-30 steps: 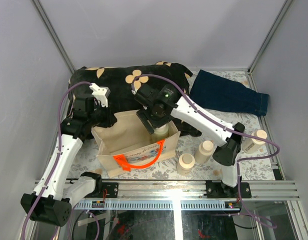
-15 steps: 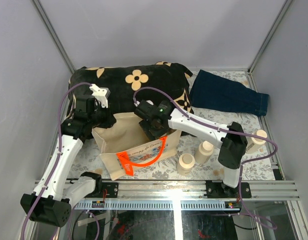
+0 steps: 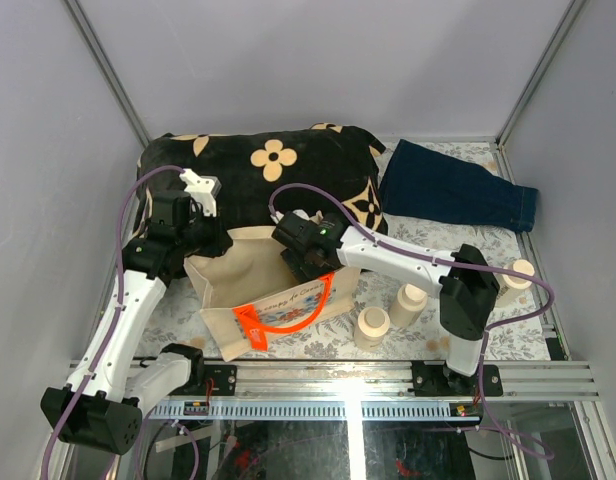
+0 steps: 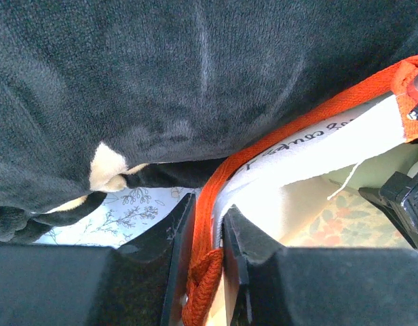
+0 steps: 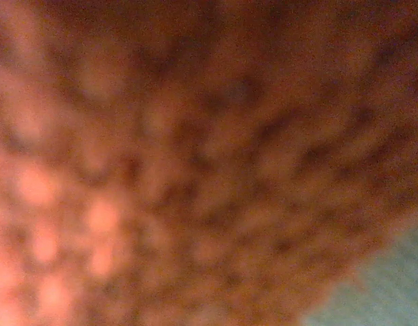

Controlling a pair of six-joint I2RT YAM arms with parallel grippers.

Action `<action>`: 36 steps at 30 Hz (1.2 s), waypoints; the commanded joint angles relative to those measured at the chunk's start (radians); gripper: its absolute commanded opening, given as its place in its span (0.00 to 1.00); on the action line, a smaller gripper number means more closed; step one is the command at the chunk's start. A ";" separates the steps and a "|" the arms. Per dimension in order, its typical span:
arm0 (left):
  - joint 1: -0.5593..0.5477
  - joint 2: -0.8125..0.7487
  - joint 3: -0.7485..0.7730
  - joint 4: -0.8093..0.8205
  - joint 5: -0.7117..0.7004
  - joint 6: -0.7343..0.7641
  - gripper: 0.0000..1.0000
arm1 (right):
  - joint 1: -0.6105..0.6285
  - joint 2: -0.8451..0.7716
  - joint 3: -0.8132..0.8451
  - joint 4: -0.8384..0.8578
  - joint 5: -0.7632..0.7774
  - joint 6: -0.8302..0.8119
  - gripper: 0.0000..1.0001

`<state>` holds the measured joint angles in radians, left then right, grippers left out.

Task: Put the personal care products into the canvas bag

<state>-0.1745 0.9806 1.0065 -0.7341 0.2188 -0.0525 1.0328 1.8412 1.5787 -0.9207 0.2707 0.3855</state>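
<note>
**Boxy beige canvas bag [image 3: 228, 278] stands open with both grippers at it; three small beige cylindrical bottles with cream caps lie outside it.**

The left gripper [image 4: 207, 224] is at the bag's far-left rim. Its fingers [image 4: 178, 234] are clenched on the rim and on the bright orange strap handle [image 4: 277, 139]. The right gripper [image 3: 306, 262] sits inside the bag's mouth, right of centre, with its fingers wide apart. Its wrist view is a reddish blur, so what it grips, if anything, cannot be told. One bottle [image 3: 373, 325] rests just right of the bag's front corner. A second [image 3: 410, 303] stands beside it, further right, and a third [image 3: 513, 280] is well to the bag's right. A black cushion with tan flowers [image 3: 278, 170] lies directly behind the bag. A folded dark blue cloth [image 3: 453, 190] lies behind and to the bag's right.
</note>
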 commanded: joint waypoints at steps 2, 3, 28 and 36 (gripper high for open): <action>0.010 -0.016 -0.003 0.038 -0.073 0.007 0.18 | -0.016 -0.018 -0.007 -0.101 0.061 -0.014 0.53; 0.010 -0.016 -0.003 0.038 -0.074 0.007 0.18 | -0.016 -0.020 -0.003 -0.099 0.063 -0.015 0.56; 0.010 -0.017 -0.022 0.079 -0.074 0.000 0.18 | -0.014 -0.162 0.452 -0.381 0.302 0.063 1.00; 0.010 -0.017 -0.008 0.083 -0.079 0.007 0.18 | -0.103 -0.416 0.209 -0.488 0.279 0.329 0.99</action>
<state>-0.1722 0.9768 0.9905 -0.7113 0.1757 -0.0525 1.0050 1.5475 1.9125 -1.3289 0.5369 0.5453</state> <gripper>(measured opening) 0.189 0.993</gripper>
